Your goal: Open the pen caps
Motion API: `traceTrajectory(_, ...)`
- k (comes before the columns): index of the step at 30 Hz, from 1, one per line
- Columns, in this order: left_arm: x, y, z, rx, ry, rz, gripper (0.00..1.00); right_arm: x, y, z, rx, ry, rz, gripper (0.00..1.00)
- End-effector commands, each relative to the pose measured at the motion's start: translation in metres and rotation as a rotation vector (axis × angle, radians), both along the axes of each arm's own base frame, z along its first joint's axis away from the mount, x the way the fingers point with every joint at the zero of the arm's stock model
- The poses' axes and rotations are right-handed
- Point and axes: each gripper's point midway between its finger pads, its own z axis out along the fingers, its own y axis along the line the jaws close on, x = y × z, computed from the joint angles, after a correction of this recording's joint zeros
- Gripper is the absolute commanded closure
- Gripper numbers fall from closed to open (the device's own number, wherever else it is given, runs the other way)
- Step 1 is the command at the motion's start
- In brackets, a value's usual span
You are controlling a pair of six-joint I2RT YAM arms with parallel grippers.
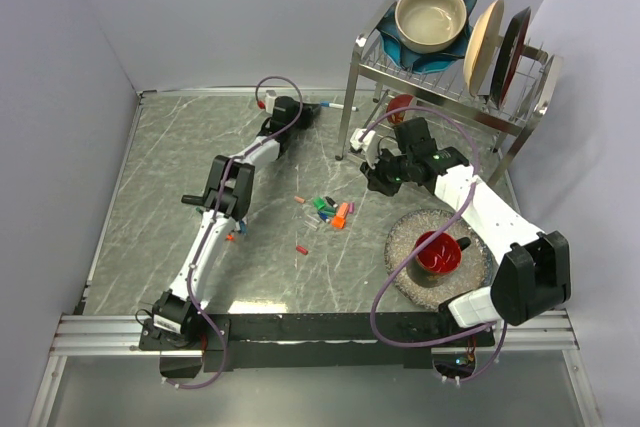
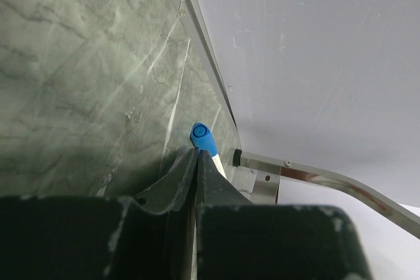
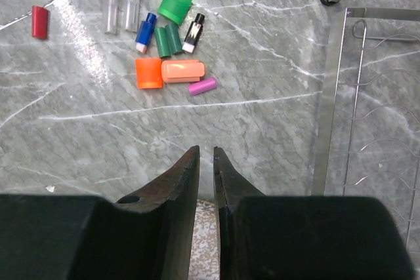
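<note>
Left pincer (image 2: 198,155) closed, blue-capped white marker (image 2: 203,139) at its tips; right pincer (image 3: 206,155) slightly parted, empty, coloured plastic pen caps (image 3: 167,40) at its eleven o'clock.

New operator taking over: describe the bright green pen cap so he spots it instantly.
Mid-table, left of the dish rack, lies a cluster of pen caps. The bright green cap is broad and vivid, unlike the two slim dark green caps beside it.
</note>
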Motion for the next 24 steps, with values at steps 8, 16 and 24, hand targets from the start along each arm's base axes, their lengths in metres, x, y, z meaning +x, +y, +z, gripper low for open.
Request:
traceTrajectory(8,-0.009,0.007,0.021,0.043,-0.012,-0.037,0.89,0.000,0.000,0.012,0.034,-0.042,0.002,0.77)
traceTrajectory(16,-0.032,0.032,0.093,0.115,-0.176,-0.103,0.74,-0.010,-0.001,0.012,0.016,-0.049,0.040,0.75)
traceTrajectory(24,-0.088,0.054,0.187,0.254,-0.343,-0.143,0.51,-0.025,0.004,0.014,-0.068,-0.073,0.077,0.74)
